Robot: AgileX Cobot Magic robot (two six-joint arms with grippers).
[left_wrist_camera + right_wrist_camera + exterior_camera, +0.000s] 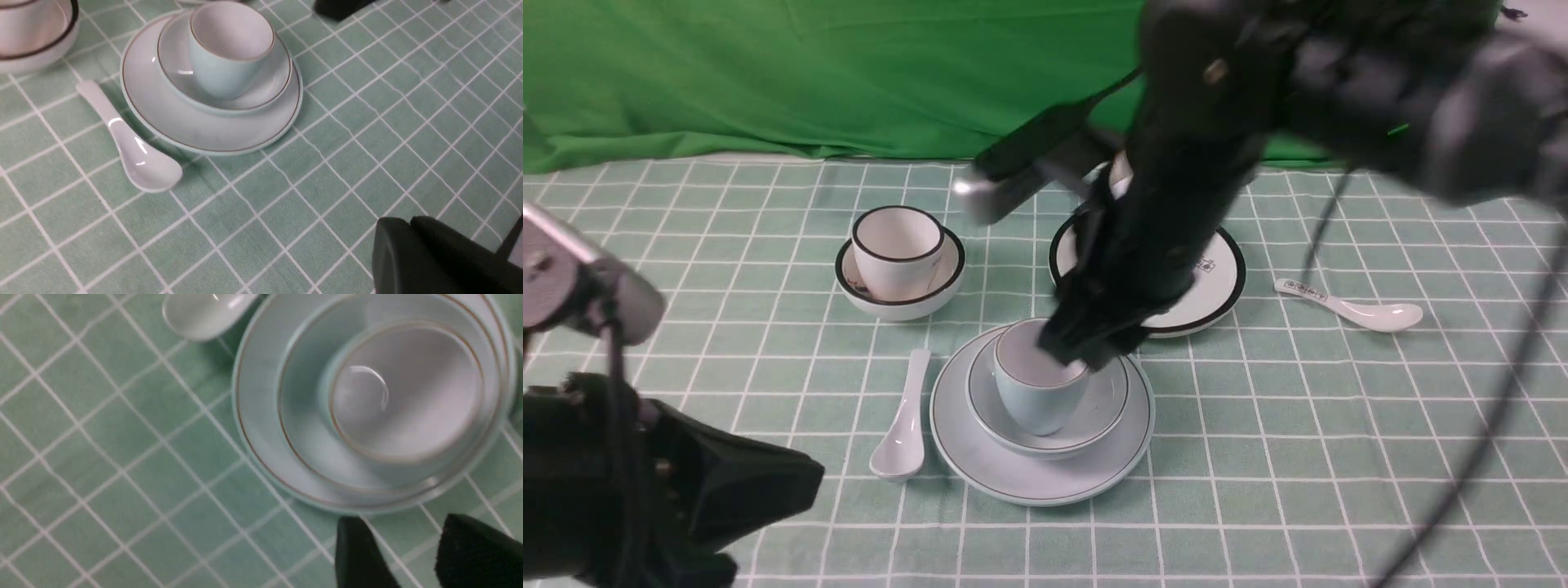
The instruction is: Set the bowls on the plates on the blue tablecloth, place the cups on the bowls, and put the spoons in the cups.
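Pale blue cup [1037, 384] — upright in the pale blue bowl [1098, 416], that bowl on the pale blue plate [1013, 478], near the middle of the blue tablecloth [1298, 449]. Right gripper [402, 531] over the cup's far rim, fingers spread, pinching nothing. Left gripper [410, 245] raised at the near left, pressed together, empty.

By the look of it, blue stack done except for its spoon. White cup [897, 249] already in the white bowl [907, 306], yet that pair on bare cloth, well apart from the white plate [1217, 278], itself partly hidden behind the right arm. Left to do, judging so: white bowl with cup onto its plate, then a spoon into each cup. Plain spoon [903, 425] just beside the blue plate, printed spoon [1347, 304] near the white plate — both flat on the cloth.

Count: two plates, two bowls, two cups, two spoons.
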